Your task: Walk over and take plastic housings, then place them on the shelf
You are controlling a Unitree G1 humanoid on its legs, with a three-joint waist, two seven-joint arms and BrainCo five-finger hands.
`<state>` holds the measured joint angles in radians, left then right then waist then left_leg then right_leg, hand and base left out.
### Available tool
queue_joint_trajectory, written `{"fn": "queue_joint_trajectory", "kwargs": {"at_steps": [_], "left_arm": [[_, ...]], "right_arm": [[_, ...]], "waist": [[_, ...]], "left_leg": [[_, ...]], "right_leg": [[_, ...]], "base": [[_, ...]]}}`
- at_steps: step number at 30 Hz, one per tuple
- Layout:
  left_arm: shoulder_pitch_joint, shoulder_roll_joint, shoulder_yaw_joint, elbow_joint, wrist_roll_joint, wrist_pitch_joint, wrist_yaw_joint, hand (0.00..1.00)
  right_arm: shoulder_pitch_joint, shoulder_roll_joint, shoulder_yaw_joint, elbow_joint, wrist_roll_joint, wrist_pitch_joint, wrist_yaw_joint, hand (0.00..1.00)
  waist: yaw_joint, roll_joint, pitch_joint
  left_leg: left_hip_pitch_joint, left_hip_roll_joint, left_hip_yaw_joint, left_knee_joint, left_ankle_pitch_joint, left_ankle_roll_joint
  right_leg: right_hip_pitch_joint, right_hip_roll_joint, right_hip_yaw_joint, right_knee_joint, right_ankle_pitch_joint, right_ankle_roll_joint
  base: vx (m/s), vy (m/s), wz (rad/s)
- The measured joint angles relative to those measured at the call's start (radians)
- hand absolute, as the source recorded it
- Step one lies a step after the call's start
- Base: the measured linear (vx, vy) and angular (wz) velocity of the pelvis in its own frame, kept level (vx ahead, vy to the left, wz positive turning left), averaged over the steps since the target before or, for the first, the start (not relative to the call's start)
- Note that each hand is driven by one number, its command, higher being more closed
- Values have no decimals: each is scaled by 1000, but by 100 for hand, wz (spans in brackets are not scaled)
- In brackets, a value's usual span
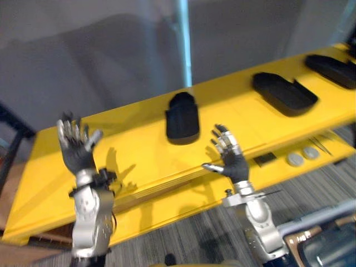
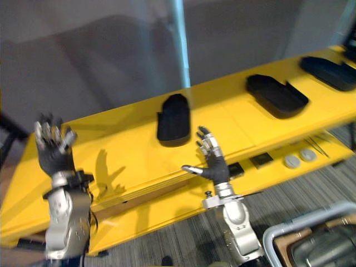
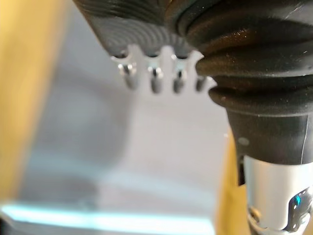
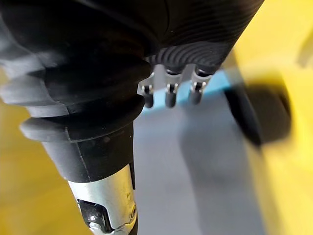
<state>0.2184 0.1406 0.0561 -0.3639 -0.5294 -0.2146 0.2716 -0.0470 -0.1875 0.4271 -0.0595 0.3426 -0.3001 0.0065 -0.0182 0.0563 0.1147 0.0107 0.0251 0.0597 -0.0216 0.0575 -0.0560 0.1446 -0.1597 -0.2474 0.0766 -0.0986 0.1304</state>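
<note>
Left hand (image 1: 76, 149): held raised, fingers spread, nothing grasped | right hand (image 1: 232, 158): likewise released, empty | plastic housings (image 1: 182, 118): three, black, laid well apart on yellow shelf (image 1: 139, 146), untouched by both hands

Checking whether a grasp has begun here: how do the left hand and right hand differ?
The left hand is raised before a bare stretch of the yellow shelf; the right hand is close to the nearest black housing. The left hand's thumb angles upward beside its fingers; the right hand's thumb juts sideways. Both are open and hold nothing.
</note>
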Motion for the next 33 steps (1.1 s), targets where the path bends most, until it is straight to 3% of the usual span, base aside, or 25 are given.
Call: {"fn": "queue_joint_trajectory", "kwargs": {"at_steps": [3, 5, 7, 9, 11, 15, 18, 22, 28, 33], "left_arm": [[70, -7, -19, -40, -51, -11, -135, 0], [102, -27, -32, -54, -83, -40, -234, 0], [110, -36, -44, -54, -90, -41, -276, 0], [126, -36, -89, -54, -139, -41, -349, 0], [133, -35, -121, -51, -142, -41, -386, 0], [134, -33, -204, -28, -207, -39, -468, 0], [131, -32, -255, 9, -223, -38, -491, 0], [131, -30, -304, 16, -269, -38, -493, 0], [93, -22, -369, 56, -326, -48, -518, 0], [60, 8, -389, 81, -338, -93, -515, 0]], "right_arm": [[-93, 45, 49, 53, 12, 0, 15, 0], [-167, 83, 85, 100, -4, -1, -21, 0], [-202, 110, 99, 146, -8, 0, -52, 0], [-239, 150, 119, 231, -53, 2, -128, 0], [-273, 175, 124, 311, -88, 3, -182, 0], [-355, 226, 90, 490, -174, 11, -360, 0], [-454, 252, -4, 603, -219, 44, -507, 0], [-550, 254, -105, 683, -241, 71, -597, 0], [-641, 194, -232, 755, -260, 111, -599, 0], [-733, 102, -327, 820, -259, 120, -589, 0]], "waist": [[44, -14, 4], [66, -28, 4], [76, -35, 7], [92, -46, 2], [99, -50, 5], [119, -47, 19], [122, -26, 47], [129, -9, 79], [146, 15, 132], [154, 36, 183]], "left_leg": [[2, -7, -40, -31, 27, 4], [3, -11, -57, -58, 49, 4], [0, -14, -66, -58, 53, 6], [-11, -21, -80, -63, 61, 7], [-11, -23, -82, -63, 67, 5], [-14, -30, -102, -64, 78, 10], [-33, -33, -118, -64, 88, 10], [-61, -34, -127, -59, 102, 16], [-82, -35, -135, -59, 109, 14], [-103, -29, -140, -59, 112, 7]], "right_leg": [[16, -2, -48, -2, 1, -1], [16, -4, -72, -4, 1, -2], [16, -7, -81, -5, 0, -3], [14, -12, -97, -5, -3, -8], [14, -13, -101, -3, -2, -7], [18, -14, -119, 0, 1, -1], [11, -15, -137, 0, 5, -4], [-8, -14, -143, 0, 22, -1], [-25, -14, -149, 10, 24, 1], [-42, -12, -158, 17, 24, -1]], "base": [[-92, -11, 53], [-80, 6, 26], [-69, 17, 15], [-43, 14, 18], [-25, 5, 9], [-23, -7, 13], [-44, 0, 17], [-30, 7, 9], [-9, -3, 6], [-25, -16, 5]]}}
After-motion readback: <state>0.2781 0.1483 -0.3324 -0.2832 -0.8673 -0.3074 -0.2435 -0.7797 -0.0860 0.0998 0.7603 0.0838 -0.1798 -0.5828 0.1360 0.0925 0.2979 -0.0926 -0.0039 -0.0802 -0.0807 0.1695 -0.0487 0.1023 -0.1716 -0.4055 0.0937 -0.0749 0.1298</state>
